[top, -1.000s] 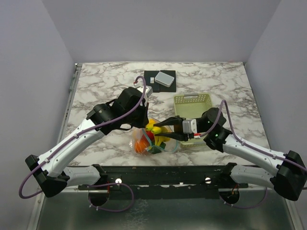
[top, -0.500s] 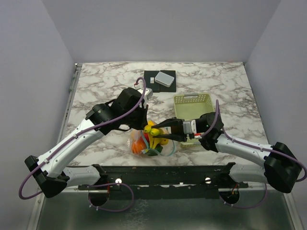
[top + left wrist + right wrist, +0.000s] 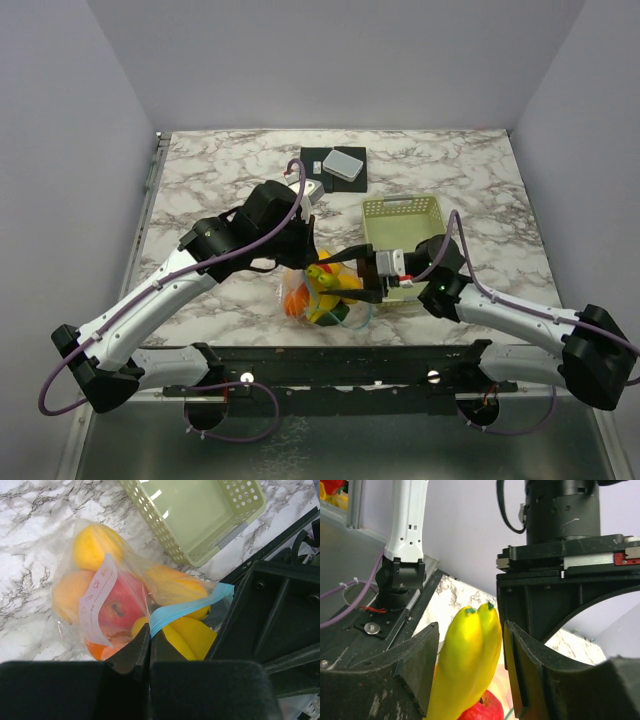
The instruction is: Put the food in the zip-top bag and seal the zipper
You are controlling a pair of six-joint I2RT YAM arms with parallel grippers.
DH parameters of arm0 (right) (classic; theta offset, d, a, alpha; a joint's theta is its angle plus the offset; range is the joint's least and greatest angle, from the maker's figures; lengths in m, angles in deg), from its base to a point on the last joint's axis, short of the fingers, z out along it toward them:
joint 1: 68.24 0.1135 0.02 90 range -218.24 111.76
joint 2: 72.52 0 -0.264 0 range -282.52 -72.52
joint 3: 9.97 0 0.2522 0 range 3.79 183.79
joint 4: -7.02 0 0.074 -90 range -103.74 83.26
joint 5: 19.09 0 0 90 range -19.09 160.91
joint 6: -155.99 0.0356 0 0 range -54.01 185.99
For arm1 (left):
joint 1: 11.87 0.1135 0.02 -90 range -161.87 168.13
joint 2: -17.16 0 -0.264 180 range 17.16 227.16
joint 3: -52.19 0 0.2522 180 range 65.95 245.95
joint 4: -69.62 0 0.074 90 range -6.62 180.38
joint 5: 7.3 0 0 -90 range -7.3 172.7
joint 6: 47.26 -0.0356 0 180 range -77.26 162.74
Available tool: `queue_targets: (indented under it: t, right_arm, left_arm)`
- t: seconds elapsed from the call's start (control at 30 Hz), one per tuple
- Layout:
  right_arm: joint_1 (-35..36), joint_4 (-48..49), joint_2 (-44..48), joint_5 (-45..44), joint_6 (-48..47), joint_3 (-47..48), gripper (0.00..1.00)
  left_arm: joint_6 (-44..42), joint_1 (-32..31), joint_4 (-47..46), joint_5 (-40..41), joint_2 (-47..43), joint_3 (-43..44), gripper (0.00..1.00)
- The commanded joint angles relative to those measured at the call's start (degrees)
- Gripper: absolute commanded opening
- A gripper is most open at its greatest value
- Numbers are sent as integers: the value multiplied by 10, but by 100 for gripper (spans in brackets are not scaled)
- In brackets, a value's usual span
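The clear zip-top bag [image 3: 318, 298] is over the near part of the table with food in it: a red apple [image 3: 117, 607], a lemon [image 3: 95, 542] and oranges [image 3: 70, 595]. My left gripper [image 3: 149, 635] is shut on the light blue zipper strip [image 3: 185, 610] and holds the mouth up. My right gripper [image 3: 471, 627] is open around the yellow banana [image 3: 470, 655], whose tips point up, just above the apple [image 3: 482, 707] at the bag's mouth. In the top view the right gripper [image 3: 347, 278] meets the left gripper [image 3: 300, 262] over the bag.
The pale yellow-green slotted basket [image 3: 402, 215] stands just right of the bag and shows empty in the left wrist view [image 3: 200, 515]. A grey box on a black mat [image 3: 343, 163] lies at the back. The black rail [image 3: 330, 360] runs along the near edge.
My right gripper has opened around the banana at the bag's mouth. The bag has bunched and shifted slightly right under the left gripper, which stays shut on it.
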Motion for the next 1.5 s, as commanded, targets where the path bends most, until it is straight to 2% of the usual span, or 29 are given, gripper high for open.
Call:
queue_targets:
  t: [0.0, 0.2, 0.6, 0.9, 1.2, 1.47]
  right_arm:
    - [3, -132, 24, -44, -18, 40, 61]
    - [3, -207, 50, -61, -19, 61, 61]
    - [3, -461, 112, -116, 23, 159, 64]
    - [5, -666, 113, -134, 72, 274, 62]
    - [34, -838, 54, -286, 150, 403, 50]
    - [48, -918, 22, -370, 239, 454, 47]
  left_arm:
    - [10, -3, -34, -24, -8, 5, 0]
    - [11, -4, -38, -26, -7, 1, 0]
    - [14, -4, -38, -12, -2, 0, 0]
    - [17, -3, -38, 4, 2, 0, 0]
    - [18, -3, -39, 16, 9, 1, 0]
    - [20, -1, -42, 21, 15, 2, 0]
